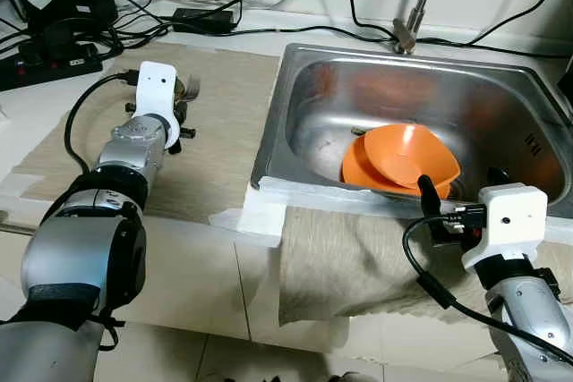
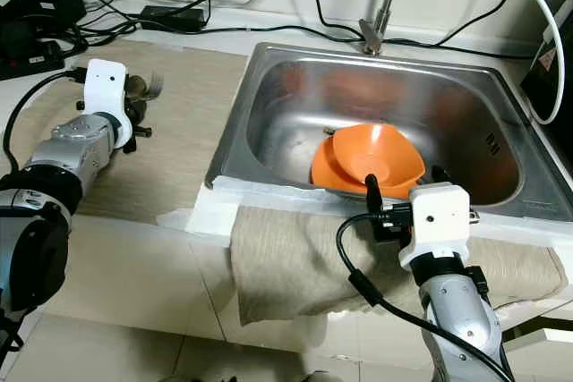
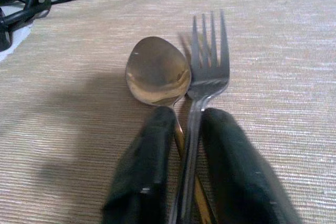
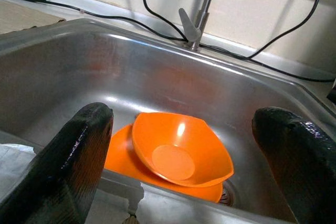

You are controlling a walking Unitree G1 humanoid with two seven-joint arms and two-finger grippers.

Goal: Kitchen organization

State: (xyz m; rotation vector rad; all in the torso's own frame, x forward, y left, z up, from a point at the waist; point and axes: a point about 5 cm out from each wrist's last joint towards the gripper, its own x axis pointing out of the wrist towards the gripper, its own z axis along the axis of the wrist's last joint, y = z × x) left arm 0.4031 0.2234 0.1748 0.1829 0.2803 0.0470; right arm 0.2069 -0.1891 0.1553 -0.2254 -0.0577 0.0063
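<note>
Hanging over the counter's front edge at about 6 o'clock, a beige cloth (image 1: 358, 266) is draping down beside the right gripper (image 4: 184, 150), whose fingers are standing wide apart and empty, aiming into the sink (image 1: 501, 96). An orange bowl (image 1: 412, 157) is resting on an orange plate (image 1: 358, 172) at the sink's near side, near the drain, so those two are looking not yet dealt with. Over at 10 o'clock the left gripper (image 3: 184, 166) is reaching out over a tan mat (image 1: 224, 131), its fingers clenching the handles of a spoon (image 3: 157, 72) and a fork (image 3: 209, 61) lying side by side, heads on the mat. Judging by this, the cutlery is only now being handled and the sorting is at an early stage. A tap (image 1: 416, 6) is rising at 12 o'clock, and black cables (image 1: 206, 20) and a power strip (image 1: 49, 60) are cluttering the pale counter's back, toward 11 o'clock, against a light wall.
</note>
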